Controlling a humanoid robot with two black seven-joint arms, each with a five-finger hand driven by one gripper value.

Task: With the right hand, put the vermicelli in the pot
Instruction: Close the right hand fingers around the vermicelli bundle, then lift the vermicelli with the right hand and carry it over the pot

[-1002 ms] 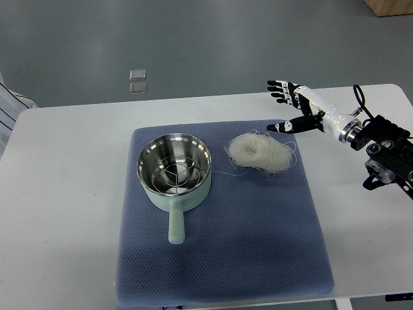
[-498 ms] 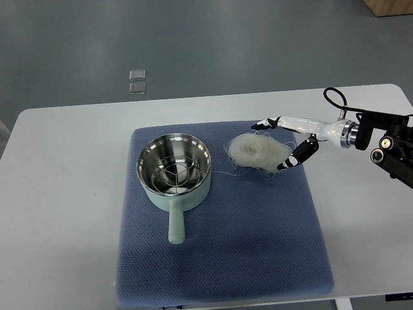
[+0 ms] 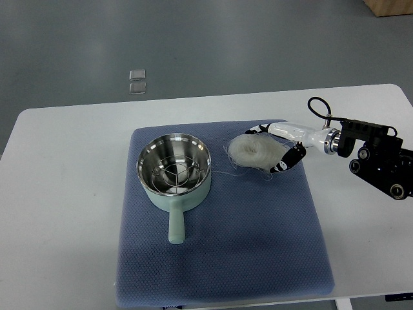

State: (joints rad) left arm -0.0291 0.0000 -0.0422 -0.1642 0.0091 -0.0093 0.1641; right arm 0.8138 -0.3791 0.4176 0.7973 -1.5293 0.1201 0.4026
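A white nest of vermicelli (image 3: 255, 150) lies on the blue mat (image 3: 219, 258), to the right of the pot. The pot (image 3: 173, 169) is steel inside and pale green outside, with its handle (image 3: 175, 225) pointing toward me; a wire rack sits in its bottom. My right hand (image 3: 266, 150) reaches in from the right and straddles the right side of the nest. Its fingers (image 3: 259, 128) curve along the far edge and the thumb (image 3: 284, 163) along the near edge. The hand is open around the nest, which still rests flat on the mat. The left arm is out of view.
The mat covers the middle of a white table (image 3: 64, 194). My right forearm and its black wrist housing (image 3: 374, 155) hang over the table's right side. Two small clear squares (image 3: 137, 81) lie on the grey floor beyond the table.
My right hand has come down and to the left from above the mat's far right corner. It turned and now straddles the vermicelli. The nest and the pot have not moved.
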